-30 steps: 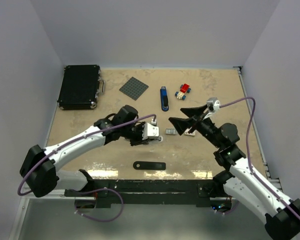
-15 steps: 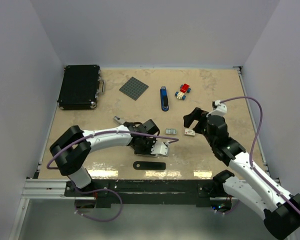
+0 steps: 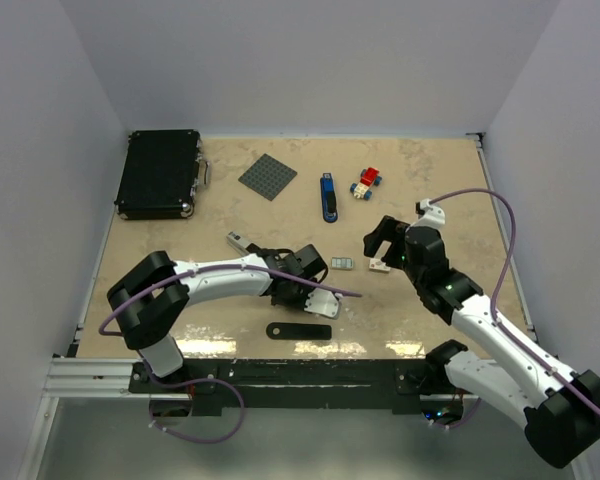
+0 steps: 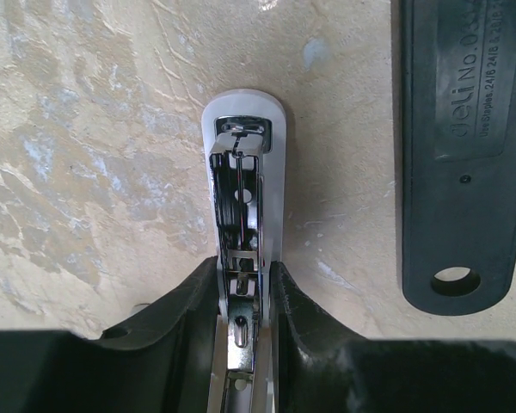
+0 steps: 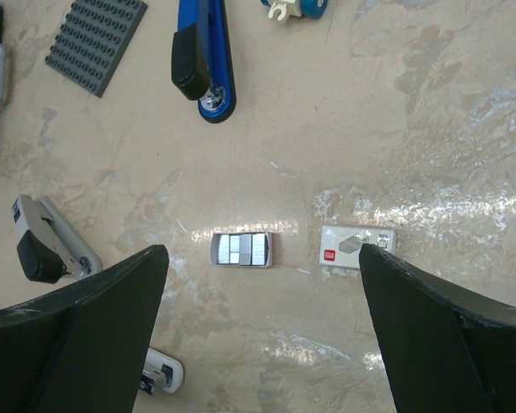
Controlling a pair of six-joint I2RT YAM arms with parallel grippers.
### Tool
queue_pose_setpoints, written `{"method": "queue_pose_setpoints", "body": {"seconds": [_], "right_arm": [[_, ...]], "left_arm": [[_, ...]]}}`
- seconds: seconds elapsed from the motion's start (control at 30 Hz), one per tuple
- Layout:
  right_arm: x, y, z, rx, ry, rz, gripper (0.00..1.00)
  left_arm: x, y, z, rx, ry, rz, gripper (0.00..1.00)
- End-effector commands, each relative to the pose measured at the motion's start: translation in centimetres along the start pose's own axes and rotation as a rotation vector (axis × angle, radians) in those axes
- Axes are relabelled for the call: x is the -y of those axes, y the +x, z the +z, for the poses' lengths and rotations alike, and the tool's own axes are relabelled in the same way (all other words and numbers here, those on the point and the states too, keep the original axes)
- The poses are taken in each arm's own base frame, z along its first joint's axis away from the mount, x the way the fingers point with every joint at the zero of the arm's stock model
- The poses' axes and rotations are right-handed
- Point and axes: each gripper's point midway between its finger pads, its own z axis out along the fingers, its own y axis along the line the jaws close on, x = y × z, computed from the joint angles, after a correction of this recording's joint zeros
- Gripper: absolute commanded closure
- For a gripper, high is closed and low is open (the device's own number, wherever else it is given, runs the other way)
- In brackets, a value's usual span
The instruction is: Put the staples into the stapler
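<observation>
- Both arms had shifted since the earlier frame: the left arm had come down toward the bench (image 5: 464,129). The right arm had dropped from a raised pose to hang over the staples.
- The left claw (image 4: 241,280) was clamped on the rear of the white stapler. The stapler's pale base lay flat on the bench and its metal channel faced up, with a black strip (image 4: 451,146) lying just beside it.
- The right claw (image 5: 260,258) stood wide apart with nothing between its fingers.
- The staples lay on the bench below the right claw, between the two arms and apart from the white stapler. They showed as a grey piece (image 5: 241,249) and, near it, a white red-marked piece (image 5: 357,248).
- The grey piece looked like a tiny shallow tray showing pale, shiny blocks of staples. The white piece looked like a flat sleeve or lid with a small red label at one end.
- Risk, as a judgement: the tray was small and low, so wide fingers coming down might shove it across the bench or tip it, and the staples could scatter.
- Another risk was that a hard pinch might snap a strip of staples.
- The left fingers sat right against the channel, so they might get in the way of a strip going in, and the white stapler could swivel if pushed.
</observation>
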Motion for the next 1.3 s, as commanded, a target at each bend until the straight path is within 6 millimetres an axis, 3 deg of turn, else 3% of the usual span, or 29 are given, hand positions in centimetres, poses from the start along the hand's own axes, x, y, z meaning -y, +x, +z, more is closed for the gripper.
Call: {"method": "queue_pose_setpoints", "body": {"seconds": [0.0, 0.03, 0.07, 0.33, 0.37, 0.47, 0.63, 0.7, 0.73, 0.8, 0.83, 0.87, 0.9, 0.93, 0.97, 1.0, 1.03, 1.1, 1.13, 1.27], "right_arm": [[-1.4, -2.2, -0.2, 0.042, -0.027, -0.011, 0.01], [-1.6, -2.2, -0.2, 0.039, -0.038, -0.012, 0.01], [-1.8, -2.2, -0.2, 0.038, -0.047, -0.022, 0.01], [-2.4, -1.9, 0.1, 0.014, -0.076, -0.038, 0.02], [-2.5, -1.9, 0.0, 0.013, -0.081, -0.042, 0.01], [-2.5, -1.8, 0.1, 0.002, -0.073, -0.054, 0.01], [-3.0, -1.3, 0.3, -0.031, -0.096, -0.073, 0.01], [-3.8, -1.2, 0.6, -0.046, -0.137, -0.123, 0.02], [-5.1, -0.7, 0.3, -0.085, -0.207, -0.137, 0.02], [-5.8, 0.5, 0.7, -0.136, -0.255, -0.180, 0.02], [-6.6, 1.5, 0.6, -0.180, -0.308, -0.195, 0.02], [-7.1, 1.9, 0.7, -0.194, -0.337, -0.220, 0.02], [-7.6, 3.5, 0.9, -0.247, -0.355, -0.247, 0.04], [-8.0, 4.3, 0.9, -0.273, -0.367, -0.267, 0.04], [-8.7, 4.8, 0.8, -0.293, -0.387, -0.312, 0.05], [-9.6, 7.2, 0.8, -0.355, -0.407, -0.367, 0.08], [-10.4, 7.6, 0.7, -0.366, -0.421, -0.396, 0.10], [-11.6, 10.0, 0.2, -0.418, -0.458, -0.481, 0.18], [-12.0, 11.1, 0.6, -0.450, -0.460, -0.509, 0.21], [-13.6, 14.2, 0.2, -0.516, -0.520, -0.607, 0.32]], "left_arm": [[0.1, 2.6, 0.9, -0.108, -0.020, 0.039, 0.75], [0.1, 2.5, 0.9, -0.102, -0.022, 0.036, 0.71], [0.1, 2.4, 0.8, -0.096, -0.025, 0.034, 0.60], [-1.6, 1.7, -0.8, -0.059, -0.114, 0.017, 0.27], [-2.0, 1.3, -1.5, -0.040, -0.138, 0.010, 0.19], [-2.9, 0.6, -2.7, 0.006, -0.198, -0.002, 0.08], [-3.4, 0.6, -2.8, 0.013, -0.239, -0.025, 0.07], [-4.0, -0.3, -3.6, 0.068, -0.271, -0.111, 0.07], [-4.3, -0.8, -4.0, 0.103, -0.287, -0.150, 0.07], [-5.7, -2.2, -6.1, 0.245, -0.358, -0.316, 0.07], [-5.5, -2.0, -6.3, 0.280, -0.366, -0.377, 0.07], [-6.1, -2.2, -8.1, 0.351, -0.411, -0.442, 0.07], [-7.2, -1.9, -9.1, 0.428, -0.456, -0.584, 0.07], [-6.7, -1.0, -9.0, 0.448, -0.460, -0.655, 0.07], [-7.1, -0.7, -11.0, 0.525, -0.499, -0.724, 0.07], [-7.9, 0.2, -12.0, 0.605, -0.517, -0.852, 0.07], [-7.2, 1.4, -11.5, 0.620, -0.518, -0.914, 0.07], [-7.7, 3.1, -13.9, 0.721, -0.594, -1.051, 0.07], [-7.2, 4.0, -13.5, 0.719, -0.605, -1.091, 0.07], [-7.0, 6.7, -15.7, 0.806, -0.708, -1.228, 0.06]]}}
